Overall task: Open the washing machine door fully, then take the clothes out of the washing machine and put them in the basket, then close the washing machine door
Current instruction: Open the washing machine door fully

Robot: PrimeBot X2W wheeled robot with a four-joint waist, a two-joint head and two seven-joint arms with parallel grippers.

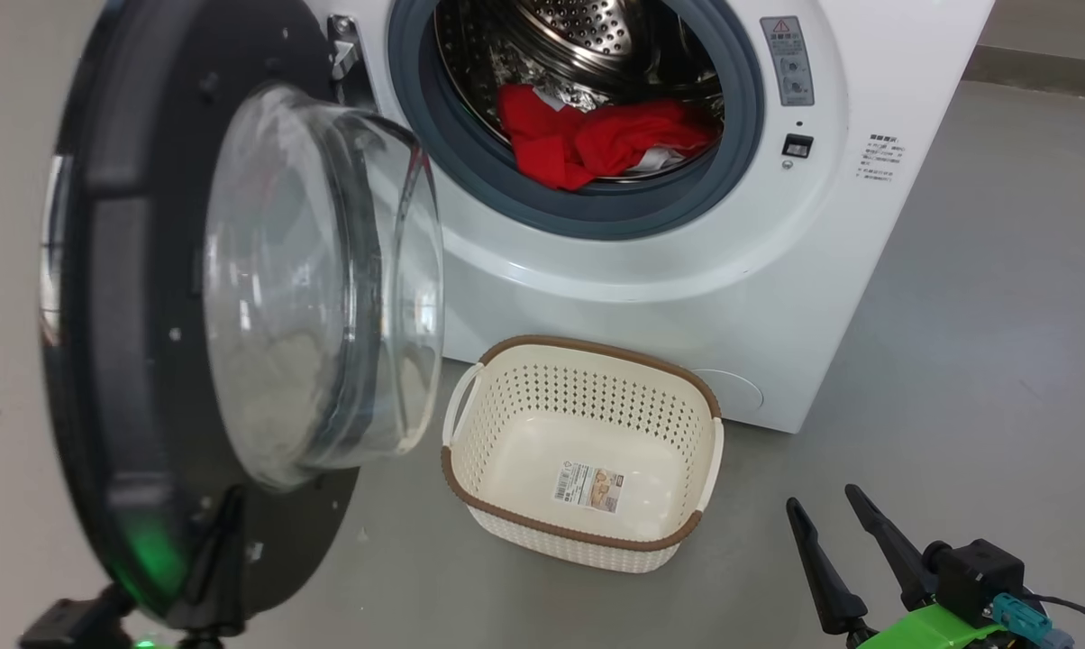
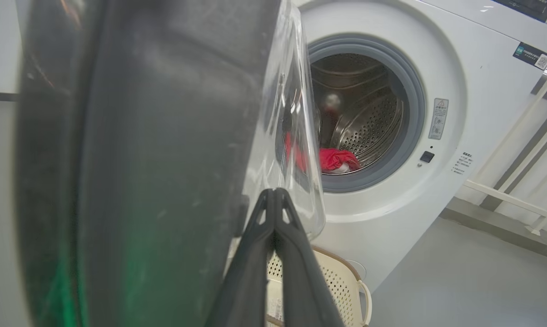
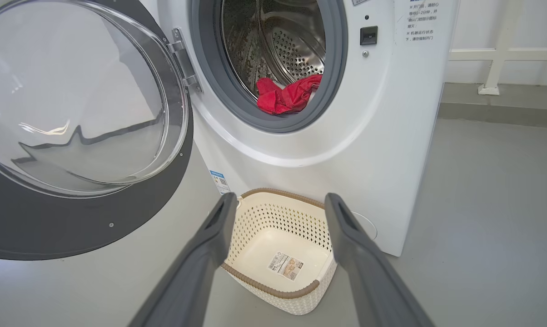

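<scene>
The washing machine (image 1: 687, 297) stands with its door (image 1: 119, 361) swung out to the left, black rim and glass bowl facing me. Red clothes (image 1: 597, 140) lie in the steel drum, also seen as clothes (image 3: 287, 95) in the right wrist view. The cream basket (image 1: 597, 347) sits on the floor below the opening, with nothing but a paper label inside. My left gripper (image 1: 232, 500) is shut with nothing in it, its tips (image 2: 273, 193) close against the door's inner face below the glass bowl. My right gripper (image 1: 822, 498) is open, and its view looks over the basket (image 3: 273, 287).
Grey floor (image 1: 975, 361) stretches to the right of the machine. A white railing (image 2: 505, 193) stands along the wall further right. A pale wall lies behind the opened door (image 2: 141, 159) on the left.
</scene>
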